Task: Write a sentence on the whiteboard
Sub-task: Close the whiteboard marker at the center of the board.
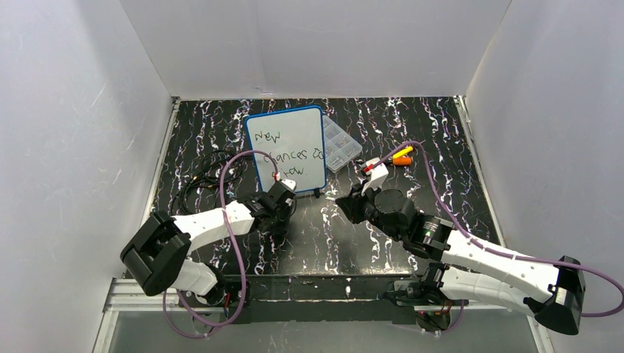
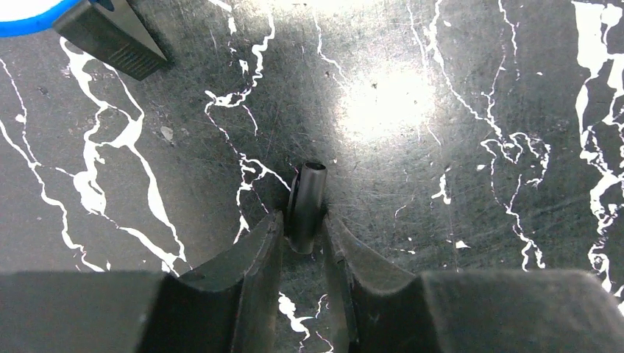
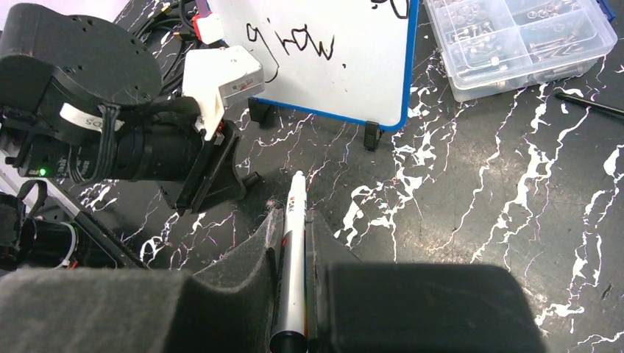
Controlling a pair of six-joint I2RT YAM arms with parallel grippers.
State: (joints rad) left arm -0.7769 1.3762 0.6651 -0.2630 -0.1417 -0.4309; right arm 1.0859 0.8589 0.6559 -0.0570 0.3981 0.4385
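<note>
The whiteboard (image 1: pixel 288 147) stands tilted at the back middle, blue-framed, on small black feet. The sentence (image 1: pixel 283 156) reads about "New chances grow" in three black lines. The word "grow" also shows in the right wrist view (image 3: pixel 294 43). My left gripper (image 1: pixel 283 200) is just in front of the board's lower edge. It is shut on a small black marker cap (image 2: pixel 309 195) close above the table. My right gripper (image 1: pixel 346 204) is shut on a white marker (image 3: pixel 293 243), which points toward the left gripper (image 3: pixel 213 173).
A clear plastic compartment box (image 1: pixel 340 143) of small parts lies right of the board. Orange and yellow tools (image 1: pixel 401 156) lie further right. Black cables (image 1: pixel 206 176) coil left of the board. A thin black stick (image 3: pixel 589 107) lies near the box. White walls enclose the table.
</note>
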